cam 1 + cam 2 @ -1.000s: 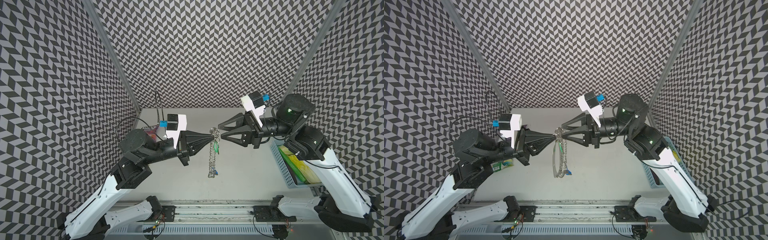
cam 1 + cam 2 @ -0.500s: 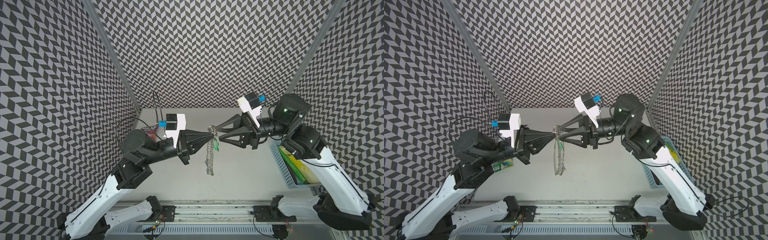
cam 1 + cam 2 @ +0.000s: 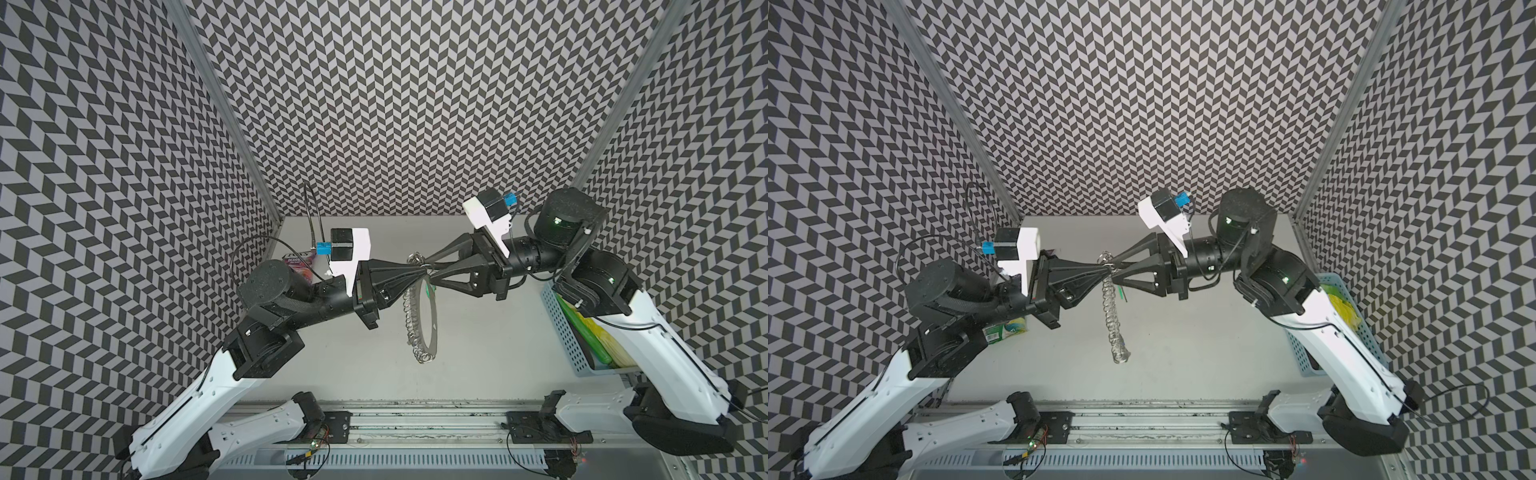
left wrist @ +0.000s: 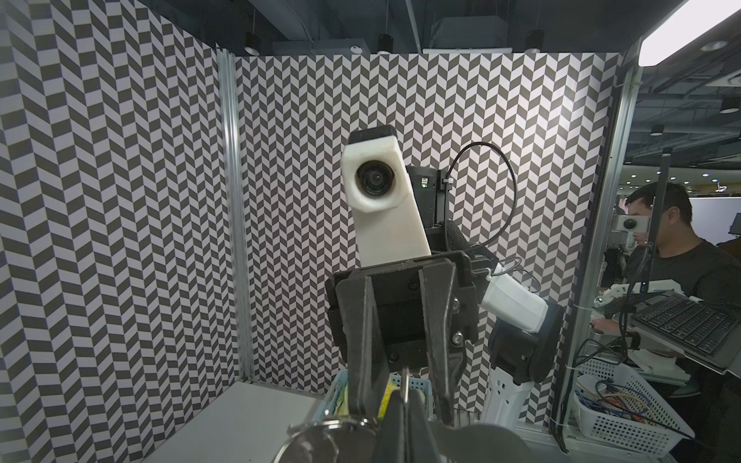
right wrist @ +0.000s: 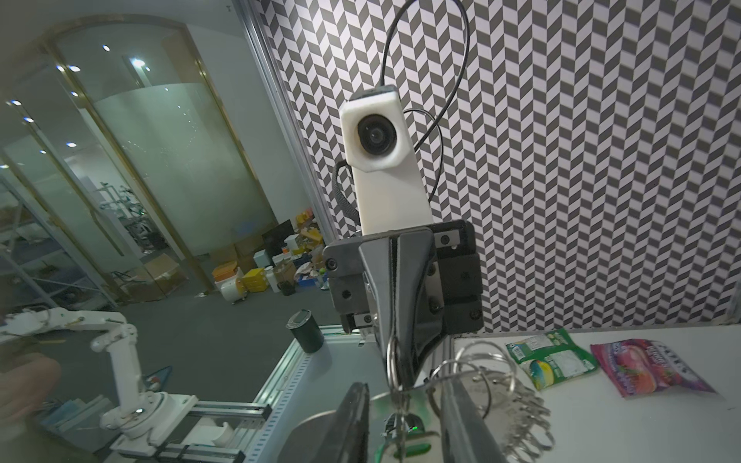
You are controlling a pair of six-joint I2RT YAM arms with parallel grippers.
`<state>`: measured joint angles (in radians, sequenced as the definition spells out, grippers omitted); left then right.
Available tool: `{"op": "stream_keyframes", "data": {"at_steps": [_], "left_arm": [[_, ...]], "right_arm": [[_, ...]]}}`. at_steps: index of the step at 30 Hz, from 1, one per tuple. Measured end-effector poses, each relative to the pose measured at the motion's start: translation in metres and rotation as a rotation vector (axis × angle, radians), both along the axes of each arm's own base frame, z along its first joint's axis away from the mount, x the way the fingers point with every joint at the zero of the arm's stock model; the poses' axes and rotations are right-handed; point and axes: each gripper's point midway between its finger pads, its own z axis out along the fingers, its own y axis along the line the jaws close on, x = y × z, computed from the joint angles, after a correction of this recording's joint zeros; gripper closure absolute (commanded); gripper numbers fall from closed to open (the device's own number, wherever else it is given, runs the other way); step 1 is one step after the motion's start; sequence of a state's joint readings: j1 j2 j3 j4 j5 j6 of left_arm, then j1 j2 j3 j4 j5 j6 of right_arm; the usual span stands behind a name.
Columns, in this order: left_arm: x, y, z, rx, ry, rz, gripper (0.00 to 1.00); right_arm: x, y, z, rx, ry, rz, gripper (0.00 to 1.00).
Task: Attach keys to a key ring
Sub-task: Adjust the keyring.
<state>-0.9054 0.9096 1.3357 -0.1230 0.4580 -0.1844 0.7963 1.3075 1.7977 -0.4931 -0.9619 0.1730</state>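
The key ring (image 3: 411, 309) hung in the air above the middle of the worktop (image 3: 478, 365), its gray crescent plate drooping downward with the fringe of wire rings along one side; in a top view (image 3: 1111, 307) it showed nearly edge-on. Its upper end was pinched in the left hand (image 3: 423, 275), which was clenched tight on it. The key (image 5: 417, 445), with its green tag, dangled just below that pinch, close against the plate, a sliver of green also showing in a top view (image 3: 1122, 293). The right hand (image 3: 427, 272) met the left tip to tip, its fingers (image 5: 353, 421) parted and straddling the key and tag, with clear space beside the tag. A blue perforated basket (image 3: 565, 332) stood at the worktop's right edge, holding yellow and green items. Near the left rear corner lay a green packet (image 5: 549, 356) and a purple packet (image 5: 649, 368).
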Motion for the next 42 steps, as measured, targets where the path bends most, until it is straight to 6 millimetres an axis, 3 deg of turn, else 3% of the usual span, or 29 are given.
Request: {"op": "stream_keyframes", "data": {"at_steps": [3, 8, 18, 21, 23, 24, 26, 29, 37, 39, 42], "left_arm": [[0.000, 0.000, 0.001, -0.004, -0.003, 0.001, 1.00], [0.000, 0.001, 0.001, -0.007, -0.005, 0.003, 1.00], [0.001, 0.001, 0.002, -0.010, -0.011, 0.013, 1.00], [0.004, 0.002, 0.002, -0.009, -0.015, 0.029, 0.71], [0.006, 0.004, 0.002, -0.010, -0.008, 0.046, 0.36], [0.007, 0.006, 0.003, -0.012, -0.008, 0.060, 0.28], [0.009, 0.011, 0.003, -0.012, -0.003, 0.090, 0.23], [0.010, 0.022, 0.009, -0.009, -0.002, 0.140, 0.22], [0.002, 0.049, 0.047, 0.058, -0.051, 0.225, 0.28], [0.002, 0.047, 0.047, 0.100, -0.058, 0.224, 0.29], [0.009, 0.031, 0.027, 0.200, -0.044, 0.201, 0.31]], "right_arm": [[0.001, 0.000, 0.000, 0.001, -0.002, -0.005, 0.89], [0.001, 0.000, 0.002, 0.007, -0.013, -0.006, 1.00], [0.001, 0.000, 0.003, 0.014, -0.019, -0.006, 1.00], [0.002, 0.000, 0.003, 0.014, -0.019, -0.009, 1.00], [0.005, -0.001, 0.003, 0.011, -0.017, -0.019, 1.00], [0.007, -0.002, 0.002, 0.010, -0.016, -0.023, 1.00], [0.012, -0.005, 0.001, 0.004, -0.011, -0.039, 1.00], [0.019, -0.009, -0.002, -0.010, -0.009, -0.062, 1.00], [0.024, -0.015, -0.014, -0.106, -0.030, -0.102, 1.00], [0.027, -0.014, -0.023, -0.143, -0.021, -0.114, 1.00], [0.031, -0.013, -0.041, -0.206, 0.008, -0.127, 1.00]]}}
